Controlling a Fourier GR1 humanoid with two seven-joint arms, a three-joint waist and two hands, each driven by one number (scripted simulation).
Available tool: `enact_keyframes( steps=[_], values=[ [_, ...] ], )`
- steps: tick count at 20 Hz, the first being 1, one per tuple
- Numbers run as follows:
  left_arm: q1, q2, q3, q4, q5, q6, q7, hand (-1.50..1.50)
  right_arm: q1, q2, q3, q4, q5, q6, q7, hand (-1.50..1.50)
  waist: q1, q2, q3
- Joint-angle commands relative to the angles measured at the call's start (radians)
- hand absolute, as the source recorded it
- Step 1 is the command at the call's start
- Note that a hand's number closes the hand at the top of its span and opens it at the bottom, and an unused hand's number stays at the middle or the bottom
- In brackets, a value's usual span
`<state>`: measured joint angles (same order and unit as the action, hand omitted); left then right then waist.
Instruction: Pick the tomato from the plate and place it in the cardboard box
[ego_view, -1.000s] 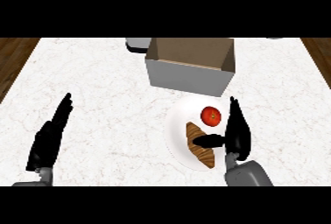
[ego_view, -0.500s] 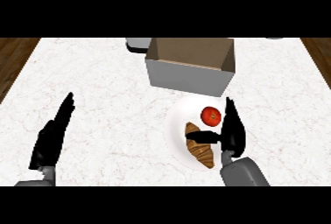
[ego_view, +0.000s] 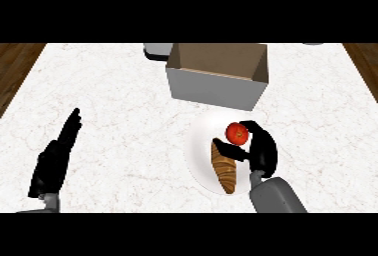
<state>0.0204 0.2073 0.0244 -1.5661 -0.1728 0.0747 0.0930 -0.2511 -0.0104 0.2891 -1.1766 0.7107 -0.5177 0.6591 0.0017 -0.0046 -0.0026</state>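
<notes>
A red tomato (ego_view: 237, 132) lies at the far end of a white plate (ego_view: 199, 150) in the head view. My right hand (ego_view: 261, 150) is at the tomato's right side. Its fingers (ego_view: 251, 126) curl over the tomato's far right edge, and its thumb reaches left just below the tomato. An open cardboard box (ego_view: 214, 92) stands behind the plate, apart from it. My left hand (ego_view: 53, 162) rests open at the lower left, fingers straight and pointing away.
A brown croissant (ego_view: 225, 170) lies on the plate partly under my right hand's thumb and on the near side of it. A grey object (ego_view: 156, 50) sits at the counter's back edge beside the box. Dark wood floor shows past the counter's left and right edges.
My right hand's fingers were straight beside the tomato; now they have curled round it. The hand has shifted slightly forward. My left hand has stayed where it was.
</notes>
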Motion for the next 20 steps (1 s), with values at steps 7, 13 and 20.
enact_keyframes(
  steps=[7,13,20],
  values=[
    [-0.037,0.023,0.069,0.092,0.028,-0.049,-0.057,0.0,-0.052,-0.008,-0.033,0.079,0.238,-0.116,0.077,1.5,0.0,0.005,0.002],
    [-0.056,-0.017,0.001,0.035,-0.01,-0.028,-0.006,0.0,-0.163,-0.256,0.049,0.05,0.18,0.17,-0.2,1.5,0.045,0.021,0.005],
    [-0.074,-0.022,-0.026,0.024,-0.02,-0.039,-0.023,0.0,-0.289,-0.524,0.106,0.105,0.139,0.362,-0.655,1.5,0.099,0.042,0.007]
  ],
)
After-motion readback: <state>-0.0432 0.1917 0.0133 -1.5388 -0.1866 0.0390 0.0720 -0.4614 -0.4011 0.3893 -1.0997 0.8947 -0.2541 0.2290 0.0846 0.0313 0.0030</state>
